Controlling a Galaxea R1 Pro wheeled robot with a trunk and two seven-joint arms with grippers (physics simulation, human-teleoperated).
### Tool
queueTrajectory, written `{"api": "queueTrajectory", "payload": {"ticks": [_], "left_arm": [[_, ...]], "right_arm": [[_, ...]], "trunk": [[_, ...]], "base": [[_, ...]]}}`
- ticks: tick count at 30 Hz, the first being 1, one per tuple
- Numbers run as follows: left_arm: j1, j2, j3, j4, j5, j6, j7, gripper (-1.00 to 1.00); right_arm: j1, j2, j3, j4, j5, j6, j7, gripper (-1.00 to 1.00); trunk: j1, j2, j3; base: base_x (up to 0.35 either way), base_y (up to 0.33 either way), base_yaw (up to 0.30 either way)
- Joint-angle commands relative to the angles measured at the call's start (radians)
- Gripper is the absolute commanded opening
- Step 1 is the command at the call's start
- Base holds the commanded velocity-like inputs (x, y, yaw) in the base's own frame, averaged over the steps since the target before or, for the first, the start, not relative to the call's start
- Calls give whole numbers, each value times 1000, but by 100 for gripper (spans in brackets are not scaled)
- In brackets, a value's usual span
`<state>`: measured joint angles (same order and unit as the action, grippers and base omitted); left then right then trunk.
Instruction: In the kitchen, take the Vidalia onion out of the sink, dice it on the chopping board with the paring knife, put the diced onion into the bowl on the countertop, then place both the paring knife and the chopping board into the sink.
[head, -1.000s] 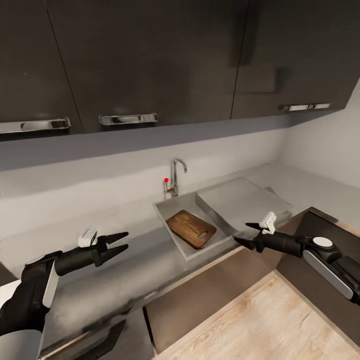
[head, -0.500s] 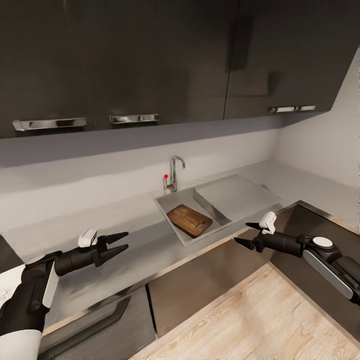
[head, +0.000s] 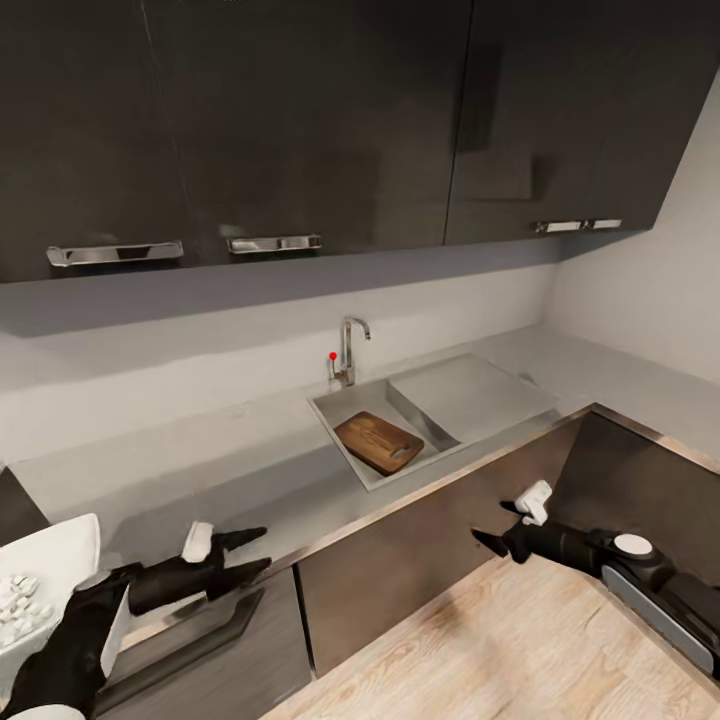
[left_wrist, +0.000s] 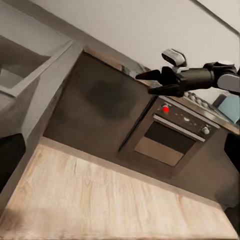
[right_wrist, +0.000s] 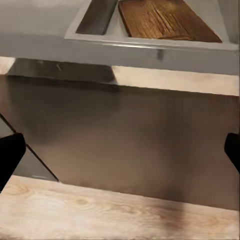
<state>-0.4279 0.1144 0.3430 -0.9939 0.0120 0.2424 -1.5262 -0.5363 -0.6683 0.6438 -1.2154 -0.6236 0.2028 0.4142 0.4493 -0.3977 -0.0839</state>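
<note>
Currently dark brown wood-grain chopping board (head: 379, 443) lies tilted inside the rectangular stainless-steel sink (head: 350, 408), below the curved chrome tap (head: 349, 350). White squarish bowl (head: 45, 575) with pale diced bits sits at the grey countertop's (head: 200, 470) left end. Left gripper (head: 252, 553) and right gripper (head: 494, 525): jaws spread, empty, both in front of the counter edge.

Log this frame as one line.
board: in sink | bowl: holds diced onion | left gripper: open, empty | right gripper: open, empty

Upper cabinets (head: 300, 120) overhang countertop (head: 200, 470); tap (head: 350, 350) seemingly crowds sink (head: 340, 410)
</note>
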Motion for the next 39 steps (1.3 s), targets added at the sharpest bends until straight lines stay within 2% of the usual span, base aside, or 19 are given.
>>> {"api": "queueTrajectory", "payload": {"ticks": [1,4,5,9,11,16,17,18,20,22,24,25,27,28,31,33,34,37,39], "left_arm": [[14,0,0,22,-3,-8,-4,100],[50,2,1,70,-7,-69,-3,100],[103,5,1,114,-8,-153,-3,100],[164,12,1,141,-9,-191,-2,100],[194,14,1,169,-10,-207,1,100],[219,16,0,371,-10,-336,136,100],[220,15,-1,425,-11,-354,190,100],[222,15,-13,520,-17,-377,320,100],[222,15,-51,607,-36,-389,462,100],[222,17,-132,718,-53,-403,683,100],[222,17,-158,766,-56,-406,783,100],[222,18,-175,830,-58,-407,905,100],[222,20,-181,871,-58,-406,986,100],[222,22,-184,921,-58,-401,1092,100],[223,27,-186,955,-57,-366,1237,100],[240,31,-186,965,-57,-276,1361,100],[260,38,-186,970,-56,-179,1452,100],[302,43,-185,973,-54,-104,1511,100],[332,46,-184,973,-52,-88,1539,100]], "right_arm": [[24,-1,5,0,-11,6,-23,100],[91,-1,14,0,-11,-2,-69,100],[158,-1,18,3,-12,-37,-100,100],[211,-1,28,5,-14,-72,-142,100],[228,-1,67,5,-14,-80,-167,100],[242,-1,276,8,-15,-114,-387,100],[242,-1,332,9,-15,-142,-447,100],[243,0,453,26,-20,-199,-559,100],[243,6,573,72,-37,-238,-643,100],[243,37,710,212,-135,-273,-692,100],[243,73,766,323,-225,-296,-699,100],[245,144,839,519,-379,-315,-688,100],[253,207,880,689,-501,-320,-647,100],[279,284,907,915,-642,-319,-547,100],[322,334,919,1112,-738,-311,-435,100],[370,348,921,1189,-778,-274,-400,100],[421,355,921,1221,-826,-193,-396,100],[505,383,921,1237,-939,-74,-419,100],[556,409,921,1240,-972,-43,-432,100]], "trunk": [[1,-2,-2],[1,-2,-2],[1,-2,-2],[1,-2,-2],[1,-2,-2],[1,-2,-2],[1,-2,-2],[1,-2,-2],[1,-2,-2],[1,-2,-2],[1,-2,-2],[1,-2,-2],[1,-2,-2],[1,-2,-2],[1,-2,-2],[1,-2,-2],[1,-2,-2],[1,-2,-2],[1,-2,-2]], "base": [[0,0,0],[0,0,0],[0,0,0],[0,0,0],[0,0,0],[0,0,0],[0,0,0],[0,0,0],[0,0,0],[0,0,0],[0,0,0],[0,0,0],[0,0,0],[0,0,0],[0,0,0],[0,0,0],[0,0,0],[0,0,0],[0,0,0]]}}
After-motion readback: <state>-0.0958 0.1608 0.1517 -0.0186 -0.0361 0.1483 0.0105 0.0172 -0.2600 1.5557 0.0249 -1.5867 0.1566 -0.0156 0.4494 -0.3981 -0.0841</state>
